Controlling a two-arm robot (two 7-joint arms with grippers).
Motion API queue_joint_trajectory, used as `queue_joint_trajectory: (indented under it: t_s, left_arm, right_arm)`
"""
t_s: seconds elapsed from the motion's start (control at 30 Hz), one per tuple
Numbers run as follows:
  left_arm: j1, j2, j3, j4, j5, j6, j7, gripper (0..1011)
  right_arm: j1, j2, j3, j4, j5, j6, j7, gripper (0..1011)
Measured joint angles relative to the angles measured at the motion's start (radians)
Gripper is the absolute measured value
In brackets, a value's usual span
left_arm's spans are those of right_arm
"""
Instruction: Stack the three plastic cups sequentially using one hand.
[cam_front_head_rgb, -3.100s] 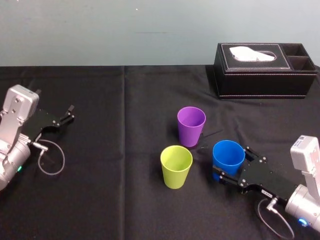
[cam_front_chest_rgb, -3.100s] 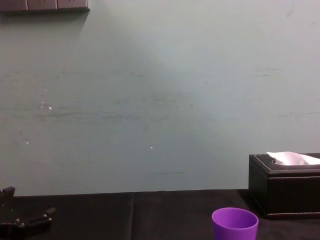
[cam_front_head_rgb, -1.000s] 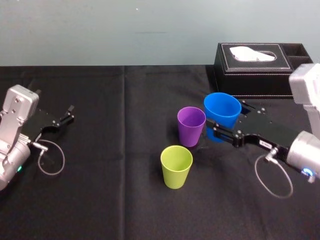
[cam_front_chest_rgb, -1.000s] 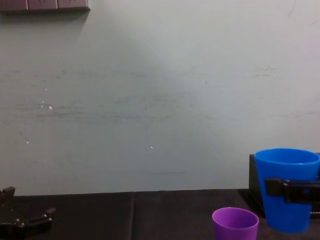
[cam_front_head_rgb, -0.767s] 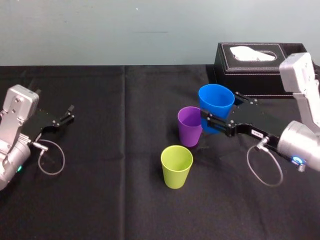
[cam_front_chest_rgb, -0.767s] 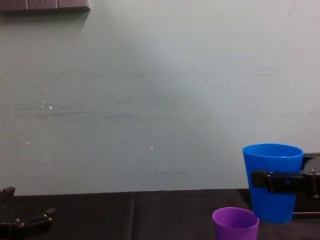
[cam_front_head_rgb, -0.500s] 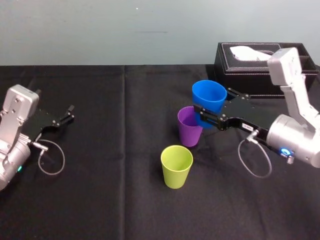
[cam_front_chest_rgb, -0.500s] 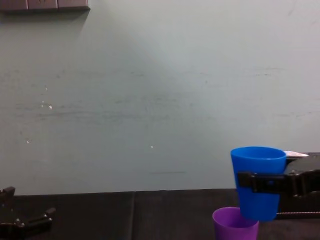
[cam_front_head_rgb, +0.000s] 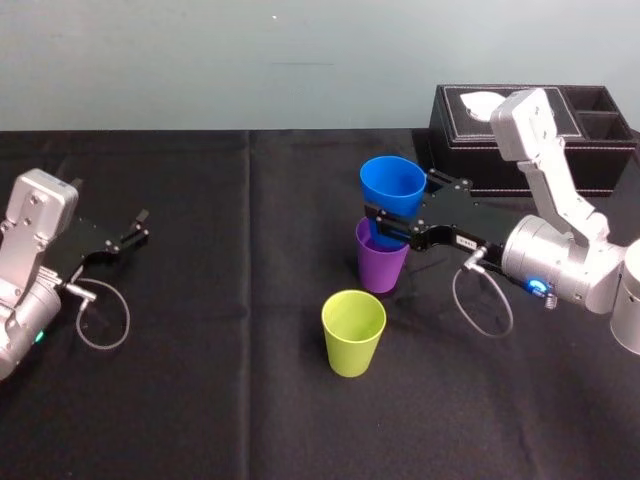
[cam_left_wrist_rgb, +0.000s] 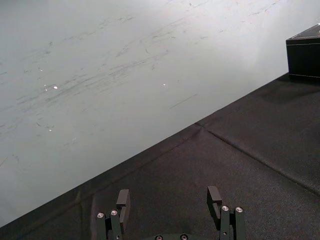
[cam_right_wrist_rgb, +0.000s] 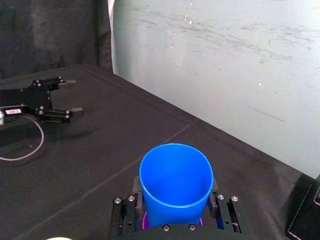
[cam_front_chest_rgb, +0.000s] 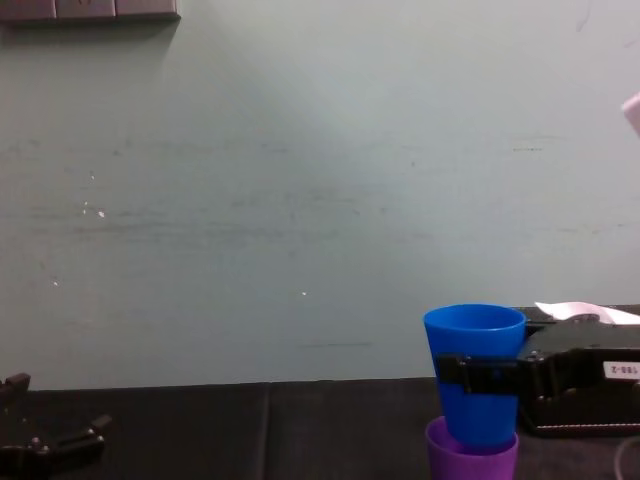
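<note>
Your right gripper (cam_front_head_rgb: 398, 205) has its fingers clamped on the blue cup (cam_front_chest_rgb: 476, 350); the chest view puts its base just inside the purple cup (cam_front_chest_rgb: 470, 462). The head view shows the yellow-green cup (cam_front_head_rgb: 352, 332) below centre, apart, and the left gripper (cam_front_head_rgb: 143, 226) parked at 9 o'clock, fingers spread

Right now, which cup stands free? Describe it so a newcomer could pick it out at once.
The left tool is parked far left. From the black tissue box at the far right, come toward the robot past the right tool gripping the blue cup at the purple cup's mouth. Closer in stands the yellow-green cup: the only one no tool or other cup touches.
</note>
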Motion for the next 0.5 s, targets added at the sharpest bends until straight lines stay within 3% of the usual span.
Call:
queue_joint_trajectory:
  t_s: [0.5]
  left_arm:
    - [0.0, 0.0, 0.0, 0.0, 0.0, 0.0, 0.0, 1011]
  right_arm:
    - [0.039, -0.03, -0.017, 0.091, -0.005, -0.034, 0.035, 724]
